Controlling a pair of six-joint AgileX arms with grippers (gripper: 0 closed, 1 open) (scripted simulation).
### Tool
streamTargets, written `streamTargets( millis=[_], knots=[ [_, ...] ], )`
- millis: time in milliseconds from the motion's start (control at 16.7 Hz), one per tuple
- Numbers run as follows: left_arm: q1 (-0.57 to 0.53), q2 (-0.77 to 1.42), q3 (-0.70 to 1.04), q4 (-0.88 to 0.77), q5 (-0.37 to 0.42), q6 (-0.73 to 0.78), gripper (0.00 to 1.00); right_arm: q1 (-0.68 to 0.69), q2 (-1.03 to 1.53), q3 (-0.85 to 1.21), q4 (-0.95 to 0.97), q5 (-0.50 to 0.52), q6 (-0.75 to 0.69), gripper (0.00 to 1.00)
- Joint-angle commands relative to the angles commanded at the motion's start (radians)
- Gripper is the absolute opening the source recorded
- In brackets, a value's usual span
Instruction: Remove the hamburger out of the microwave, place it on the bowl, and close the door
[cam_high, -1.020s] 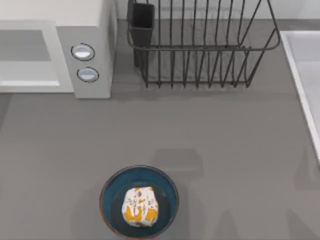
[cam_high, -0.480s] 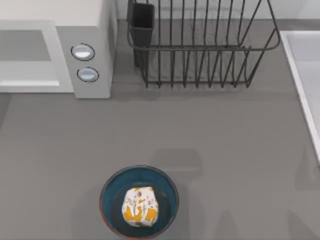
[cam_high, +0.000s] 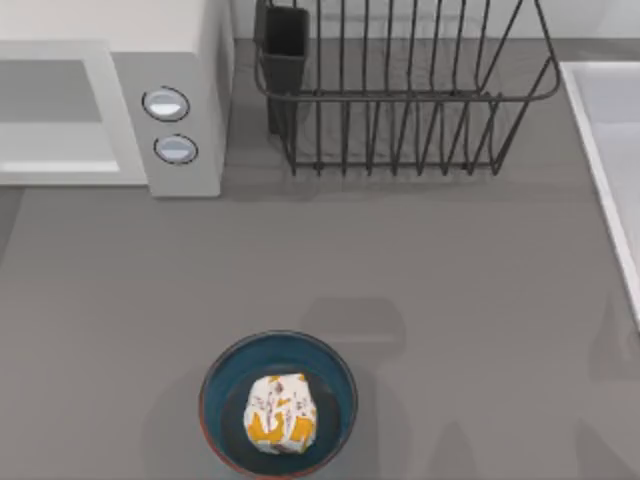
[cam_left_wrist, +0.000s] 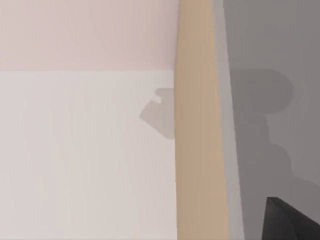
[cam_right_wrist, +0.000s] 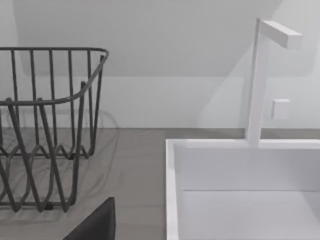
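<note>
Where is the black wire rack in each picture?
Top view: the wire rack sits at the back, right of the microwave.
Right wrist view: the rack stands beside the white sink.
Left wrist view: a tan strip between pale and grey surfaces.
Shared landmark: the sink's rim, at the top view's right edge.

Tan vertical strip (cam_left_wrist: 197, 150) between white and grey surfaces
</note>
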Motion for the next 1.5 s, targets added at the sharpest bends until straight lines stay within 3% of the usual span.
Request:
streamTargets(
  millis=[240,720,1140,1500],
  knots=[
    [-0.026,-0.044,-0.039,0.019,-0.010,-0.024,0.00,0.000,0.000,0.000,0.000,0.000,0.000,1.00],
    [-0.169,-0.303,-0.371,0.176,-0.080,-0.183,0.00,0.000,0.000,0.000,0.000,0.000,0.000,1.00],
    [-0.187,-0.329,-0.401,0.189,-0.092,-0.207,0.00,0.000,0.000,0.000,0.000,0.000,0.000,1.00],
    [-0.423,-0.574,-0.613,0.266,-0.222,-0.426,0.00,0.000,0.000,0.000,0.000,0.000,0.000,1.00]
  ],
)
